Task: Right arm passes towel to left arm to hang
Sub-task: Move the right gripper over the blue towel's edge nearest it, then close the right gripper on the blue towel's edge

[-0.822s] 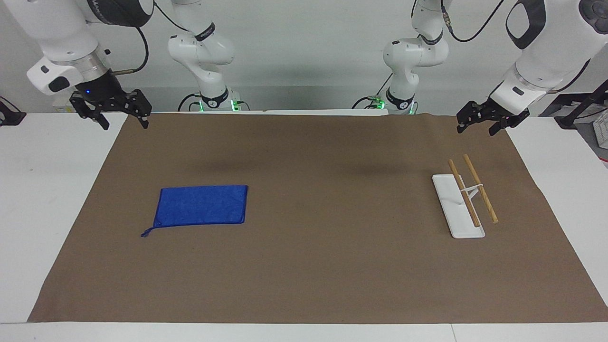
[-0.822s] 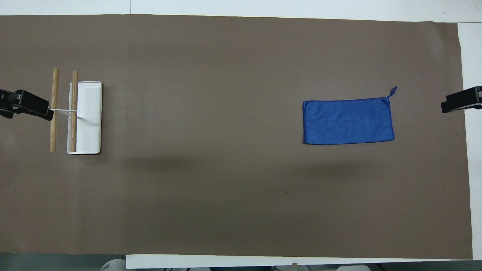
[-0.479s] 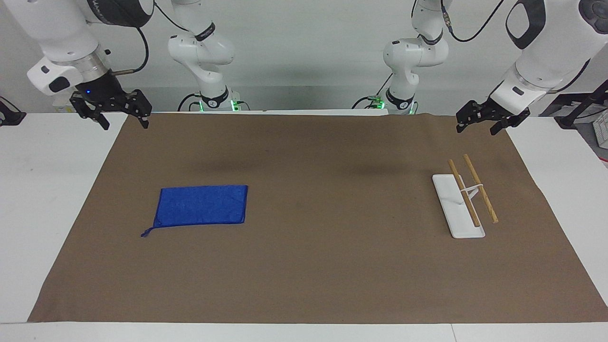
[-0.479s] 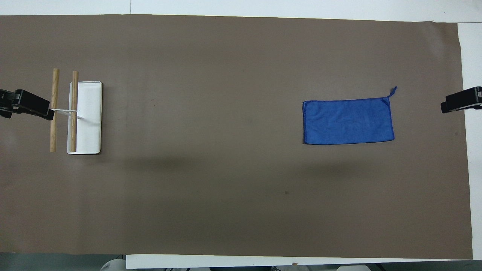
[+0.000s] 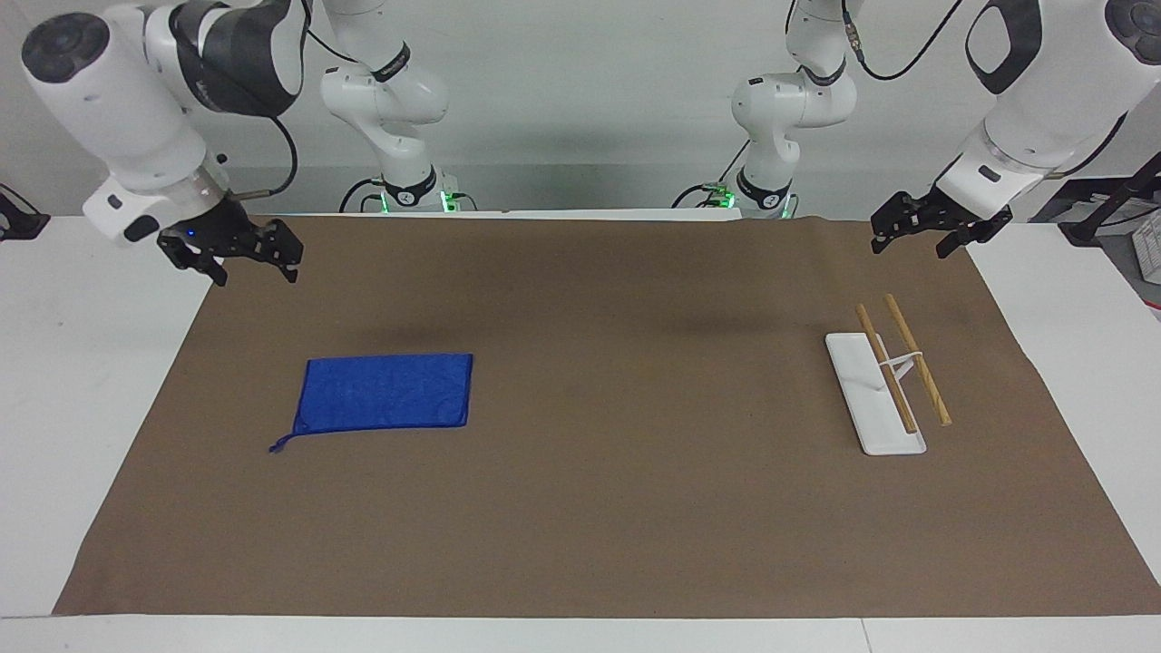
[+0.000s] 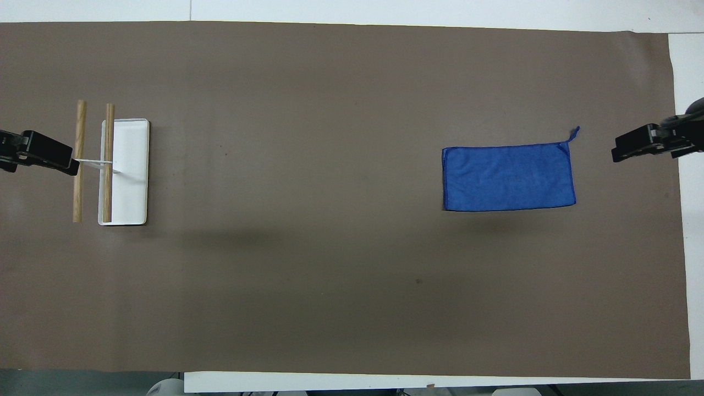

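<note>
Bringing my right gripper (image 5: 255,263) down with jaws wide, the towel (image 5: 385,392) now ahead below it; left gripper (image 5: 912,238) waits open

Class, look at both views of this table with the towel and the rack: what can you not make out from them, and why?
- Overhead view: both arms are cut off by the side edges; only part of the left gripper and the right gripper shows.
- Facing view: the top edge cuts off the upper parts of both arms.
- Towel: its underside is hidden against the mat.
- Rack: how its rods join the stand is too small to tell.
</note>
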`<state>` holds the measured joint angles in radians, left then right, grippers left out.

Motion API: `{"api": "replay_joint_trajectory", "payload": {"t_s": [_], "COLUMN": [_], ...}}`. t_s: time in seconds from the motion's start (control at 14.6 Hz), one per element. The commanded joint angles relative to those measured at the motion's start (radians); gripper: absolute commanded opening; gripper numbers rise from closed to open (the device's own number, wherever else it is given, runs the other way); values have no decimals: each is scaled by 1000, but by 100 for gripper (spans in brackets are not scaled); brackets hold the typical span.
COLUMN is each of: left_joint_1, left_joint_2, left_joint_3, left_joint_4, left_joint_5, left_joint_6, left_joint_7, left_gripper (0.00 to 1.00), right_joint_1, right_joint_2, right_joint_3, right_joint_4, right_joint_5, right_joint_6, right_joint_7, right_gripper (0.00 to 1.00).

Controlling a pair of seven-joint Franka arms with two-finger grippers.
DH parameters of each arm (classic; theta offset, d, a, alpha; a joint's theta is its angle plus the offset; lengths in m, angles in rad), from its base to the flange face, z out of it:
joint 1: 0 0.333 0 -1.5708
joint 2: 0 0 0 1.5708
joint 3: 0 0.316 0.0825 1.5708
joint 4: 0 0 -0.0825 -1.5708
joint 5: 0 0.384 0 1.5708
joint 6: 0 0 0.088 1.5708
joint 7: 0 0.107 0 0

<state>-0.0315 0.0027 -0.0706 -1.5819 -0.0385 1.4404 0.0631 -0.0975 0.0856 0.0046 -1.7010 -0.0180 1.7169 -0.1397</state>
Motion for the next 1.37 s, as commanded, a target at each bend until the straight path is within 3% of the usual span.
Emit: {"api": "replay_joint_trajectory", "payload": {"t_s": [0.0, 0.21, 0.48, 0.68, 1.1, 1.16, 1.23, 1.3], "left_joint_1": [-8, -7, -5, -5, -2, -2, -2, -2], "left_joint_2": [-27, -27, -29, -29, -27, -27, -27, -29], "left_joint_3": [8, 8, 8, 8, 8, 8, 8, 8], "left_joint_4": [-35, -35, -38, -38, -38, -36, -36, -36], "left_joint_5": [-3, -3, -4, -4, -4, -4, -6, -5], "left_joint_6": [23, 23, 23, 25, 31, 31, 31, 31], "left_joint_7": [-3, -5, -6, -8, -8, -8, -8, -8], "left_gripper": [99, 99, 99, 100, 99, 99, 99, 99], "right_joint_1": [-5, -5, -4, -7, -10, -10, -10, -10], "right_joint_2": [37, 69, 132, 155, 171, 171, 171, 171], "right_joint_3": [5, 6, 44, 44, 44, 44, 44, 44], "right_joint_4": [-165, -285, -370, -422, -460, -460, -460, -460], "right_joint_5": [0, 0, 0, 0, 0, 0, 0, 0], "right_joint_6": [255, 511, 647, 723, 748, 748, 747, 745], "right_joint_7": [-21, -21, -23, -32, -38, -38, -40, -50], "right_gripper": [100, 100, 100, 100, 99, 94, 79, 56]}}
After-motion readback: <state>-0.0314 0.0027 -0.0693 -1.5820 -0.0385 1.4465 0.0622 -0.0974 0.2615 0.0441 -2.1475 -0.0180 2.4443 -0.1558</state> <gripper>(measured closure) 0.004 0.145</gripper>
